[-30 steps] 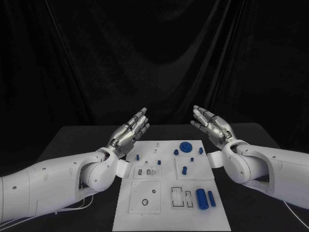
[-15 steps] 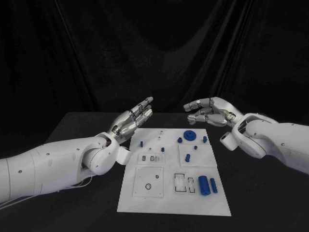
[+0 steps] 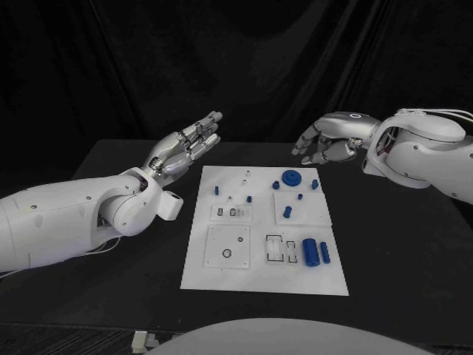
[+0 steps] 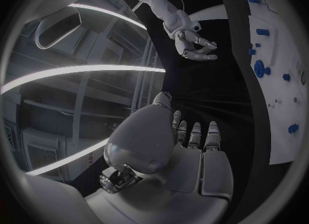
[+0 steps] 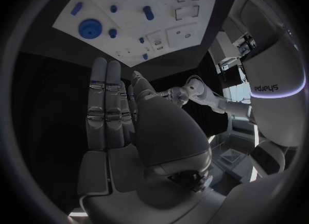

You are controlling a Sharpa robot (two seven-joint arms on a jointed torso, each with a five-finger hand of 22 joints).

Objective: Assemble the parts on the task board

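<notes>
hands raised, empty — left hand (image 3: 183,150) flat, right hand (image 3: 327,140) curled.

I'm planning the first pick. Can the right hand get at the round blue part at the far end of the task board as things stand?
Probably yes. The right hand hangs empty above the table just beyond the task board, and nothing stands between it and the round blue part. The left hand is off to the other side.

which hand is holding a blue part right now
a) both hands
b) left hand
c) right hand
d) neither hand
d: the left hand and the right hand both hover above the far end of the task board with nothing in their fingers, and the blue parts, such as the round blue disc, lie on the board.
</notes>
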